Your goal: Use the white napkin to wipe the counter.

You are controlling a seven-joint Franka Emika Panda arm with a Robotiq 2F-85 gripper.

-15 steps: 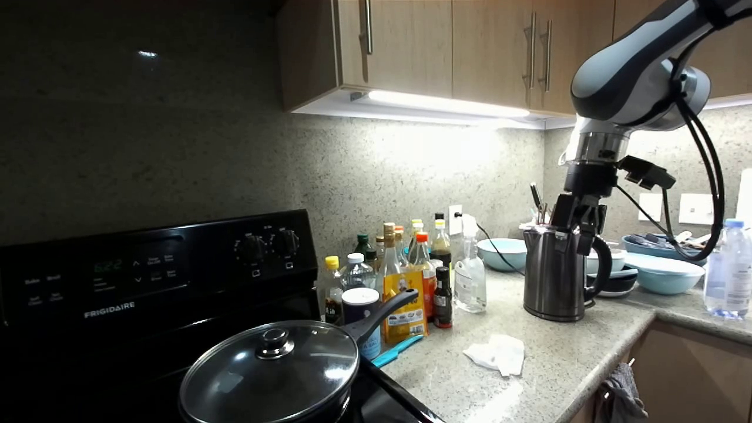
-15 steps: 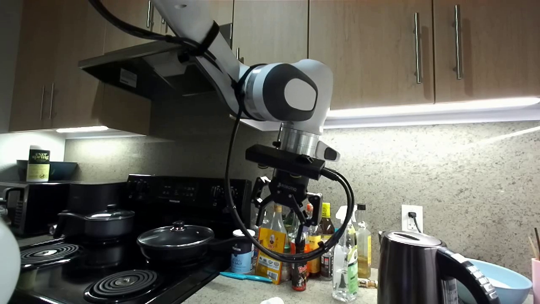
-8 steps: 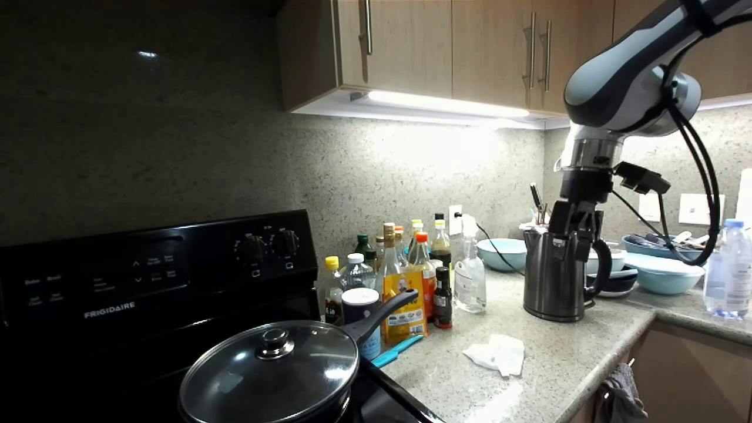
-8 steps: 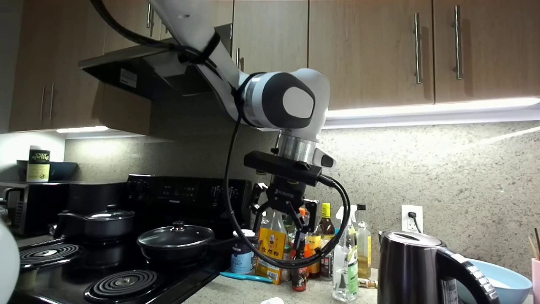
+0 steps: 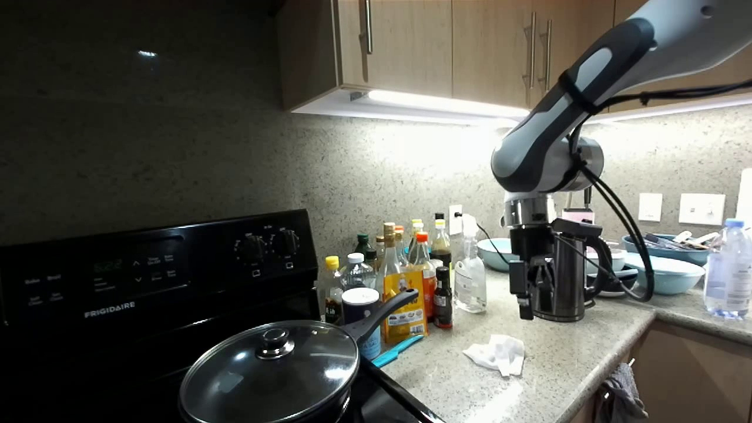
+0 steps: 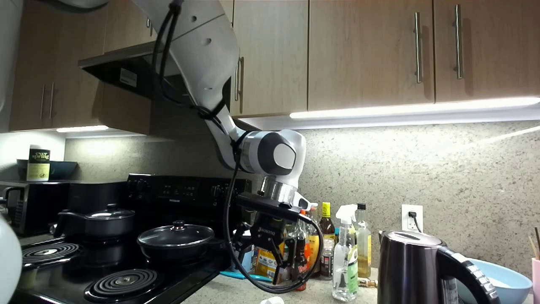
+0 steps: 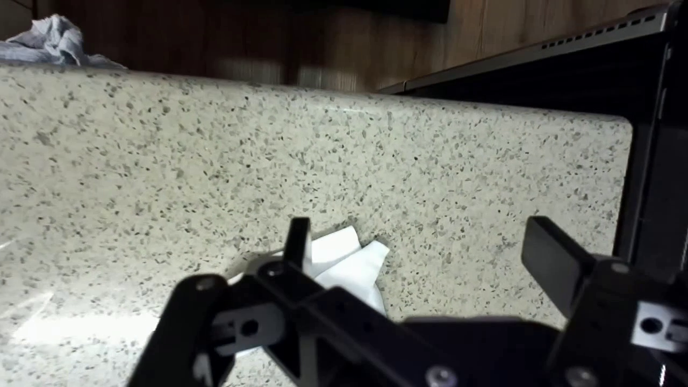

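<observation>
The white napkin (image 5: 499, 355) lies crumpled on the speckled counter (image 5: 567, 355) in an exterior view. Only a small tip of the napkin (image 6: 273, 300) shows at the bottom of an exterior view. My gripper (image 5: 524, 311) points down above the counter, apart from the napkin. In the wrist view my gripper (image 7: 419, 244) is open with nothing between its fingers. The napkin (image 7: 352, 271) lies below and partly behind the left finger, which hides much of it. Bare counter (image 7: 188, 183) shows under the gap between the fingers.
A steel kettle (image 5: 561, 288) stands behind the gripper. Several bottles (image 5: 405, 276) and a spray bottle (image 5: 470, 282) line the wall. A lidded pan (image 5: 270, 364) sits on the black stove, near a blue utensil (image 5: 398, 351). A grey cloth (image 7: 54, 43) hangs at the counter's front edge.
My gripper has moved down and, in both exterior views, to the left, from in front of the kettle's top to lower over the counter near the napkin. The napkin has not moved.
</observation>
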